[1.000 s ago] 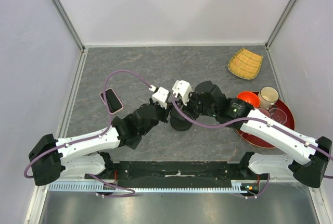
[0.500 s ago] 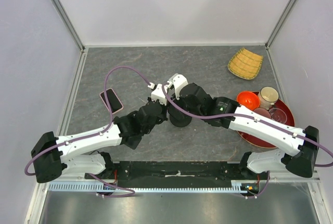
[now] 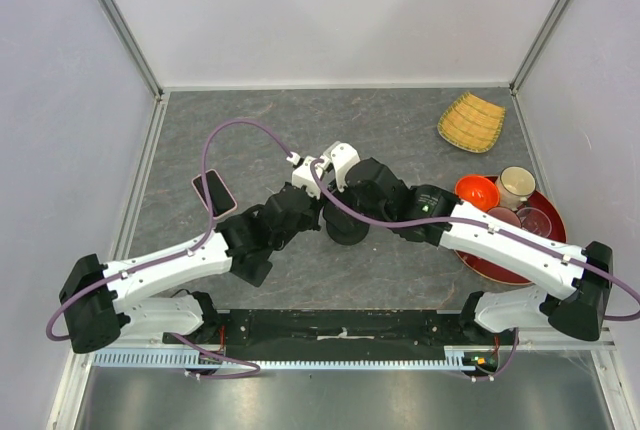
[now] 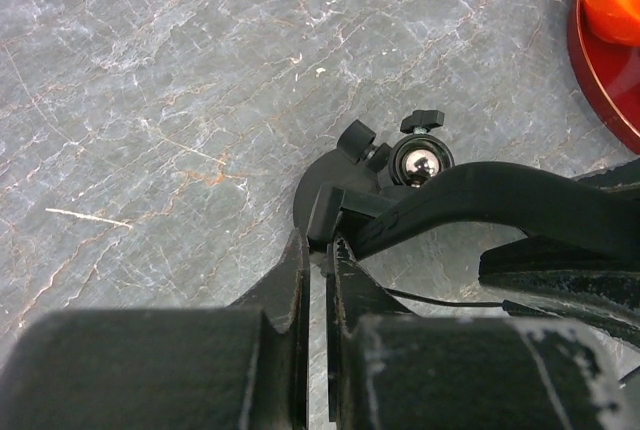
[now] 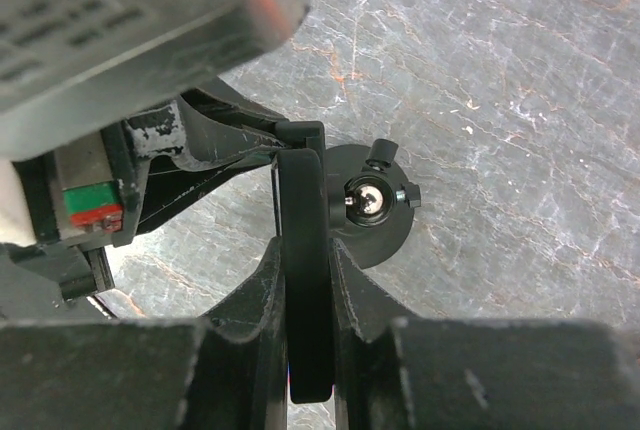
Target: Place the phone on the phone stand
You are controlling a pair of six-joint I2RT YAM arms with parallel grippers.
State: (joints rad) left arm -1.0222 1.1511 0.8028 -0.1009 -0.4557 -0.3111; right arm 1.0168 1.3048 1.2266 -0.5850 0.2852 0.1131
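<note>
The phone (image 3: 215, 193), dark with a pink rim, lies flat on the grey table at the left, apart from both arms. The black phone stand (image 3: 346, 231) stands mid-table. My right gripper (image 3: 346, 209) is shut on the stand's upright plate (image 5: 304, 200), with the round base and ball joint (image 5: 368, 200) just beyond. My left gripper (image 3: 318, 215) meets the stand from the left. In the left wrist view its fingers (image 4: 322, 242) are nearly together and pinch the thin lip at the plate's end (image 4: 326, 212), beside the ball joint (image 4: 420, 162).
A red tray (image 3: 545, 250) at the right holds an orange bowl (image 3: 477, 190), a beige cup (image 3: 516, 186) and a clear glass (image 3: 534, 221). A woven yellow dish (image 3: 472, 121) lies at the back right. White walls close in the table.
My right arm moved only slightly and the stand is still mid-table. My left gripper barely moved and stayed closed at the stand's end. The phone has not moved.
</note>
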